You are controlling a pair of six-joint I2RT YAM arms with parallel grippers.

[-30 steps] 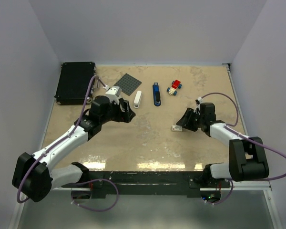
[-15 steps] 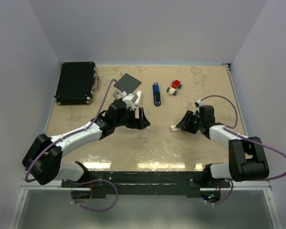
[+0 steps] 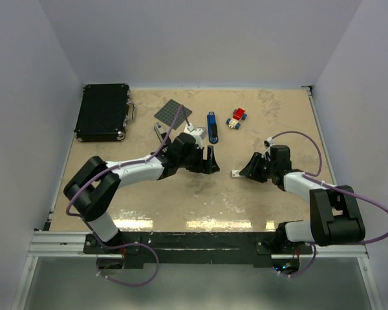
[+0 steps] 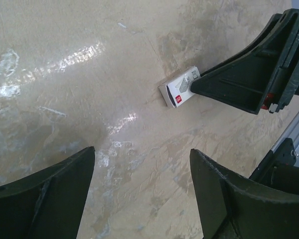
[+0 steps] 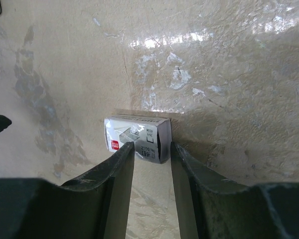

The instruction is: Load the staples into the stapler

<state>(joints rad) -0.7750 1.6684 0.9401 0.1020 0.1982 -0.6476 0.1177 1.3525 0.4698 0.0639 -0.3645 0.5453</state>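
The staples box [image 5: 137, 137], small and white with a red mark, lies on the table; it also shows in the top view [image 3: 235, 173] and the left wrist view [image 4: 178, 93]. My right gripper [image 5: 151, 148] is narrowly open at the box's right end: one fingertip [image 5: 127, 152] overlaps the box and the other sits just past its end. My left gripper [image 4: 142, 151] is wide open and empty, low over bare table a little left of the box [image 3: 211, 161]. A blue and black stapler [image 3: 212, 127] lies behind the left gripper.
A red, white and blue toy-brick car [image 3: 237, 117] sits at the back, right of the stapler. A grey baseplate [image 3: 173, 111] and a black case [image 3: 103, 111] are at the back left. White walls close in the table on three sides.
My left arm has swung right across the table, from beside the grey baseplate to just left of the staples box. The right gripper and the box have barely moved.
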